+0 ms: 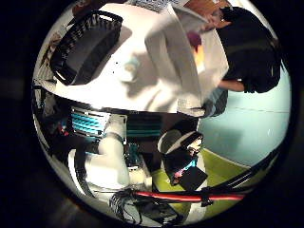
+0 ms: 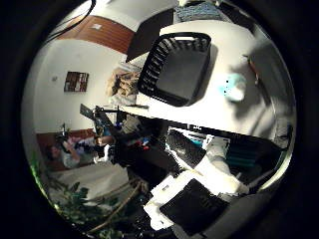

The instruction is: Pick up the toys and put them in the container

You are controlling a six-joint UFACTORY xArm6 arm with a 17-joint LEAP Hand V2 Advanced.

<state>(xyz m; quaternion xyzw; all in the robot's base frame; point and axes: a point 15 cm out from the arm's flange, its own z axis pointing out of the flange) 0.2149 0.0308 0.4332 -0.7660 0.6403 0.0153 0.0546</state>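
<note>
A white desk (image 2: 199, 107) carries a black slotted container (image 2: 175, 67) and, well apart from it, a small pale blue toy (image 2: 232, 87). A potted plant (image 2: 75, 209) stands on the floor below. The hand (image 1: 190, 57) shows straight white fingers, relaxed and holding nothing, above the desk.

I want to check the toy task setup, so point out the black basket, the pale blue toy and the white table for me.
black basket (image 2: 177, 74): thumb side palm view, its dark floor.
pale blue toy (image 2: 233, 88): thumb side palm view, its round body.
white table (image 1: 152, 90): little finger side palm view, bare top.
</note>
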